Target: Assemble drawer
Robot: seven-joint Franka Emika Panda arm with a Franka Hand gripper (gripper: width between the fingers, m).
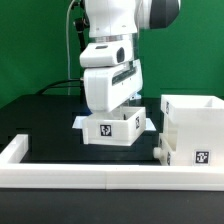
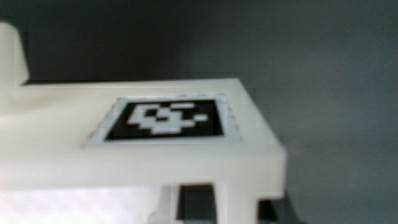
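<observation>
A small white drawer tray (image 1: 111, 130) with a black-and-white tag on its front stands at the middle of the black table. My gripper (image 1: 113, 110) reaches down into it from above, and its fingertips are hidden behind the tray's wall. In the wrist view the tray (image 2: 107, 165) fills the lower left of the frame, with its tag (image 2: 166, 118) close up. My gripper (image 2: 237, 205) has its two dark fingers close together on a white edge of the tray. The tall boxy housing (image 1: 191, 128) stands at the exterior view's right, apart from the tray. The second tray is in the bottom of the housing.
A low white border wall (image 1: 100, 177) runs along the front of the table and up the exterior view's left side (image 1: 14, 150). A dark cable hangs behind the arm in front of the green backdrop.
</observation>
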